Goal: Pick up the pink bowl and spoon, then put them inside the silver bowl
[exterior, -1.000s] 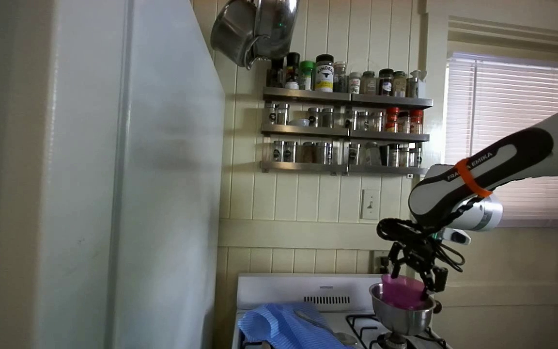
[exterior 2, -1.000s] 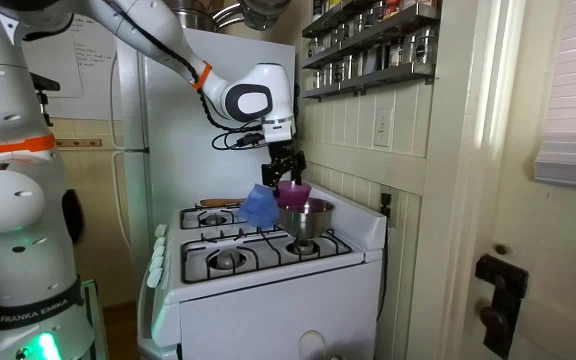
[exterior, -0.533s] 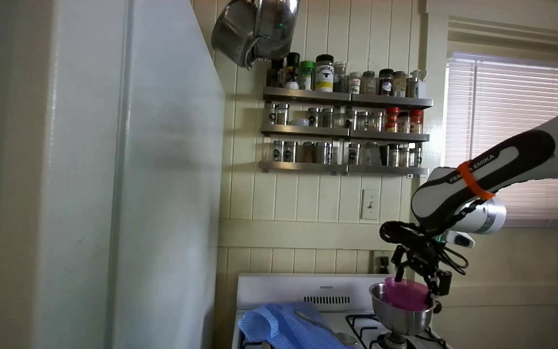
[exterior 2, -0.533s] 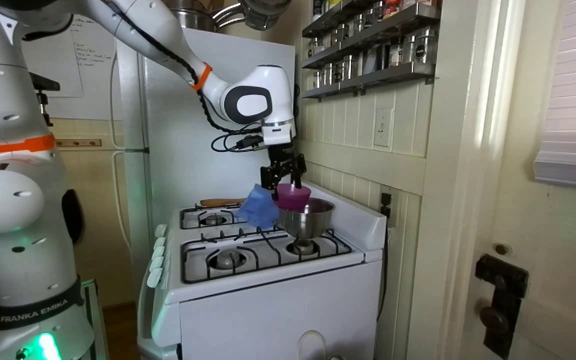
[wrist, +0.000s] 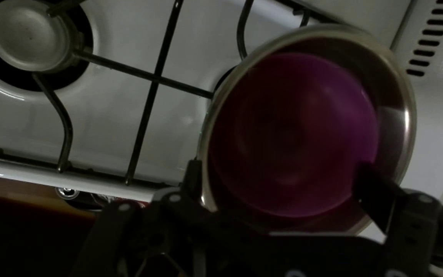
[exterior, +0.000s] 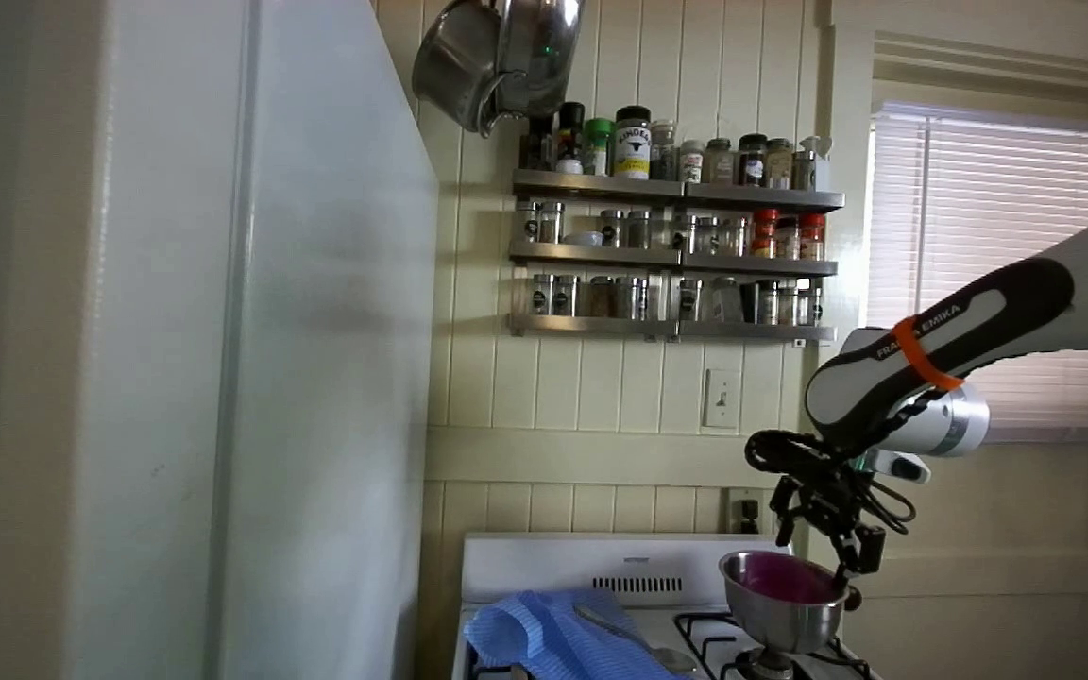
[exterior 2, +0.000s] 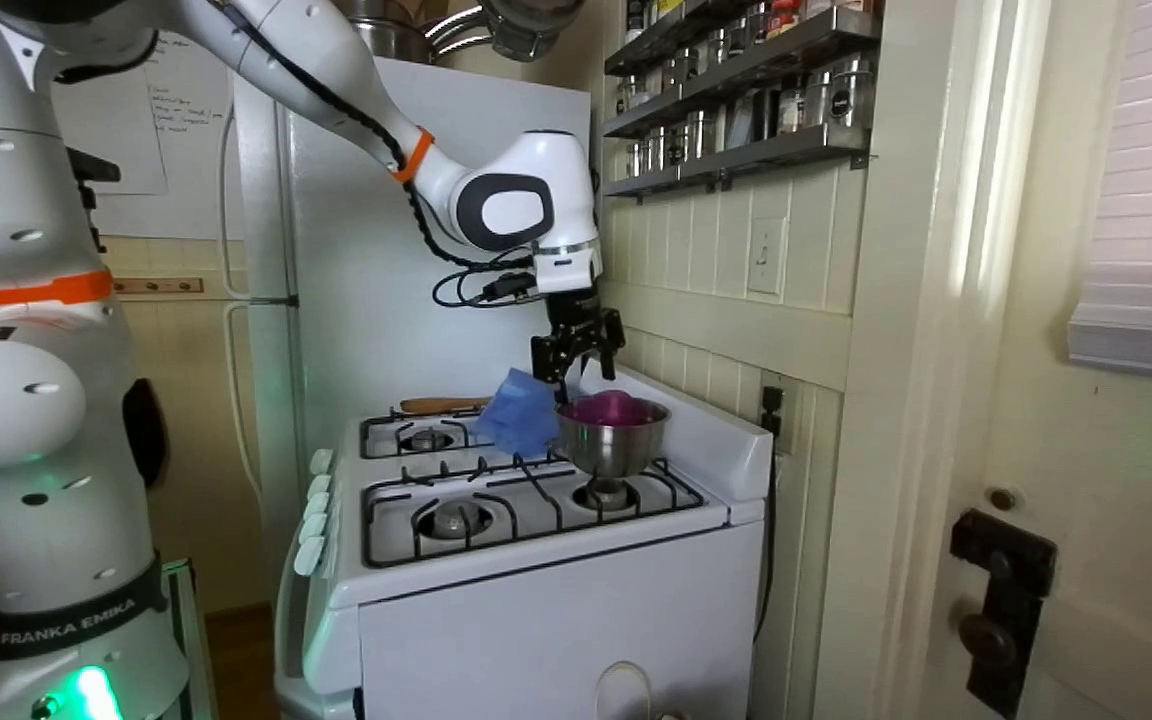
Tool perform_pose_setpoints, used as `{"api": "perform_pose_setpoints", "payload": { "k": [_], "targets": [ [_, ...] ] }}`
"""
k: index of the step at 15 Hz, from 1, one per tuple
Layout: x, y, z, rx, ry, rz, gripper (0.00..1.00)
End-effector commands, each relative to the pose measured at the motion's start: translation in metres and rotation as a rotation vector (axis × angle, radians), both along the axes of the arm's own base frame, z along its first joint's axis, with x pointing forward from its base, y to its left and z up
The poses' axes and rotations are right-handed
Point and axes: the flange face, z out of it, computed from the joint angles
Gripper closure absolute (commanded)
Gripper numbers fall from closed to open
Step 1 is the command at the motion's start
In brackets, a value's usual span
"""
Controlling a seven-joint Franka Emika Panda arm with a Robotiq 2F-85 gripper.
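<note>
White stove [exterior 2: 556, 620] under spice shelves [exterior: 596, 253]: pink bowl [wrist: 294, 130] inside the silver bowl [exterior 2: 616, 450]

Just above the bowls, the black gripper [wrist: 278, 167] has its fingers spread wide apart. In the wrist view the finger at lower centre shows outside the silver rim, while the finger at lower right overlaps the pink bowl's edge; whether either touches, I cannot tell. The pink bowl sits within the silver one, right of centre in that view. The silver bowl stands over a burner [exterior 2: 608, 493], near the middle of an exterior view. Just left of it in that frame lies a blue cloth [exterior 2: 518, 412]. At the bottom centre of an exterior view, the spoon [exterior: 674, 659] rests partly on the cloth, its round end past the edge. Farther off, a brown wooden thing [exterior 2: 441, 406] lies at the far side of the stove. Behind rises a white refrigerator [exterior 2: 436, 280]. Metal pots [exterior: 535, 66] show at the top of an exterior view, with a window blind [exterior: 997, 246] at upper right.
</note>
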Motion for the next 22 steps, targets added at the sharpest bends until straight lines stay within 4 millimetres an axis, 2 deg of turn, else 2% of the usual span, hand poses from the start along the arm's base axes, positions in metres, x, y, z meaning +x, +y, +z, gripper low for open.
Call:
{"api": "perform_pose_setpoints", "payload": {
  "k": [1,3,7,11,22],
  "targets": [
    [0.009,0.003,-0.003,0.000,-0.005,0.024,0.00],
    [0.011,0.022,0.003,-0.039,-0.002,0.182,0.00],
    [0.007,0.066,0.020,-0.135,0.019,0.384,0.00],
    [0.007,0.110,0.017,-0.176,0.056,0.600,0.00],
    [0.018,0.145,-0.010,-0.312,0.139,1.169,0.00]
  ]
}}
